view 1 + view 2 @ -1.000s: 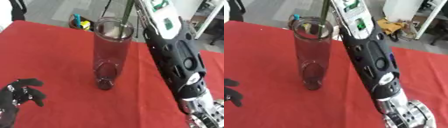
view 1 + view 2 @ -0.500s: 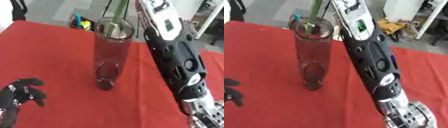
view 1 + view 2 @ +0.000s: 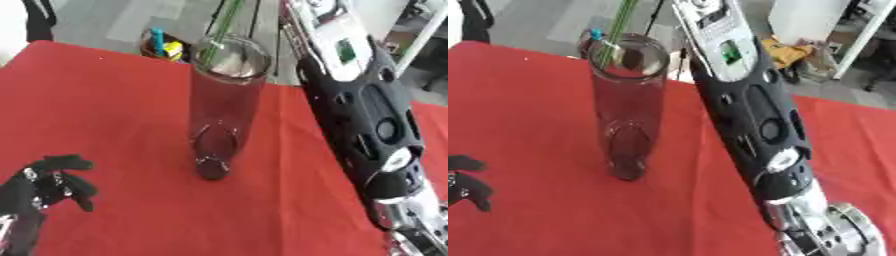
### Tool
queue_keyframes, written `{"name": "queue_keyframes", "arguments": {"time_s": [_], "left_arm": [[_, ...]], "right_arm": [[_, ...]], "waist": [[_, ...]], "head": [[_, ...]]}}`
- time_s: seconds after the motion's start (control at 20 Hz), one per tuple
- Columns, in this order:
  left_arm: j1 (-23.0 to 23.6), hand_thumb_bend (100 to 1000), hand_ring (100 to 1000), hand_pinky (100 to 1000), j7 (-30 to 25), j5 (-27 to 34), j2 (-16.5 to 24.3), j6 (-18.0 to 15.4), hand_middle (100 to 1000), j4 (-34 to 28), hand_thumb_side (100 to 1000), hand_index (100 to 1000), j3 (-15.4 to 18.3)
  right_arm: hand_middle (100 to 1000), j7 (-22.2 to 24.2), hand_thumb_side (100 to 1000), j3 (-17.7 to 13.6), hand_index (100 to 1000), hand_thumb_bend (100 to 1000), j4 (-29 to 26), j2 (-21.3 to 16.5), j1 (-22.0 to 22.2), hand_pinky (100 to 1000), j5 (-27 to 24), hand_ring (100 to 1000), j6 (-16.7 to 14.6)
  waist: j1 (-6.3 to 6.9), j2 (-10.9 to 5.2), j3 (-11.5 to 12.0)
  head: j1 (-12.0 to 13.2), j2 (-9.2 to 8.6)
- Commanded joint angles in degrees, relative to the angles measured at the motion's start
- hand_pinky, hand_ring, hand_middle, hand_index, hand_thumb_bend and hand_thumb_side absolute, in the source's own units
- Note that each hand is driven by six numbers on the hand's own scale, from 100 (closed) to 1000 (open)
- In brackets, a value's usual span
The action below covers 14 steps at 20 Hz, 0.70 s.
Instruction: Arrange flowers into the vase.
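A tall clear glass vase (image 3: 223, 107) stands upright on the red table (image 3: 105, 115), near its middle. Thin green flower stems (image 3: 619, 24) come down from the top edge and slant into the vase's mouth at its left rim; the blooms are out of view. My right arm (image 3: 363, 115) reaches from the lower right up past the vase, and its hand is beyond the top edge. At the lower left corner my left hand (image 3: 42, 189) hovers above the table with relaxed fingers, holding nothing, well clear of the vase.
Beyond the table's far edge, a dark container (image 3: 163, 46) holds blue and yellow things on the grey floor. A yellow object (image 3: 786, 51) and a white pole (image 3: 859, 37) stand at the back right.
The green stems have moved left within the vase's mouth. My right forearm has barely moved. The left hand has stayed put.
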Motion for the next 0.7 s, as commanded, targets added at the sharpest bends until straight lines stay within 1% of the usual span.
{"name": "queue_keyframes", "arguments": {"time_s": [0.05,0.4,0.7], "left_arm": [[-0.6,135,557,443,-0.1,-0.2,0.2,0.1,676,-1.1,1000,805,-0.5],[-0.7,136,557,443,-0.2,-0.1,0.2,0.2,676,-1.1,1000,805,-0.4],[-0.8,136,558,444,-0.2,-0.2,0.2,0.3,677,-1.1,1000,804,-0.4]], "right_arm": [[100,1.7,971,0.0,267,122,-1.1,-2.2,-1.1,270,3.3,568,0.3],[100,2.3,983,0.3,275,100,-0.9,-3.5,-0.7,278,8.1,573,-1.7],[110,4.7,997,0.8,293,100,-1.3,-4.7,-0.3,295,10.4,613,-2.5]], "waist": [[0.42,-1.37,-0.1],[0.36,-1.36,-0.1],[0.34,-1.4,-0.3]], "head": [[0.3,-0.36],[0.6,-0.38],[0.9,-0.46]]}}
